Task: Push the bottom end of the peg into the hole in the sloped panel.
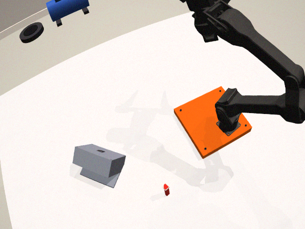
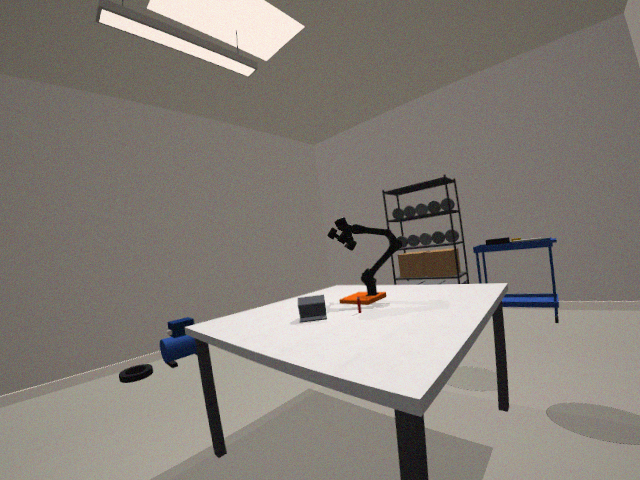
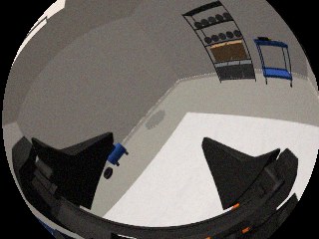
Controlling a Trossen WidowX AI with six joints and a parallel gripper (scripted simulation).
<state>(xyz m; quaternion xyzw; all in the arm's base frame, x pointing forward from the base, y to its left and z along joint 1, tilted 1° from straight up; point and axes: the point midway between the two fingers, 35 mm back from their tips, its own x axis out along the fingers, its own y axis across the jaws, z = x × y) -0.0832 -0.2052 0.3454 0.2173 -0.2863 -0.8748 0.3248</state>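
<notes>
The gripper [image 2: 341, 238] hangs high above the table [image 2: 392, 356], fingers spread wide with nothing between them, and the wrist view confirms it: two dark fingers apart, only table edge and floor in the gap. The red peg [image 1: 166, 189] stands upright in the lower middle of the top view, well apart from the arm and off to the right of the grey panel [image 1: 98, 160]. The hole [image 1: 100, 150] shows as a small dark slot near the panel's upper edge. Risks from here, as I judge them: the peg is small and slim, so a descent that is off-centre could knock it over before the fingers close. A slot-like hole suggests a flat-sided peg, so a skewed grasp could jam it at the mouth. The top view gives peg, panel and orange base plate [image 1: 197, 123] in layout but cuts the gripper off at the upper edge; the exterior view shows its height; the wrist view misses peg and panel entirely.
</notes>
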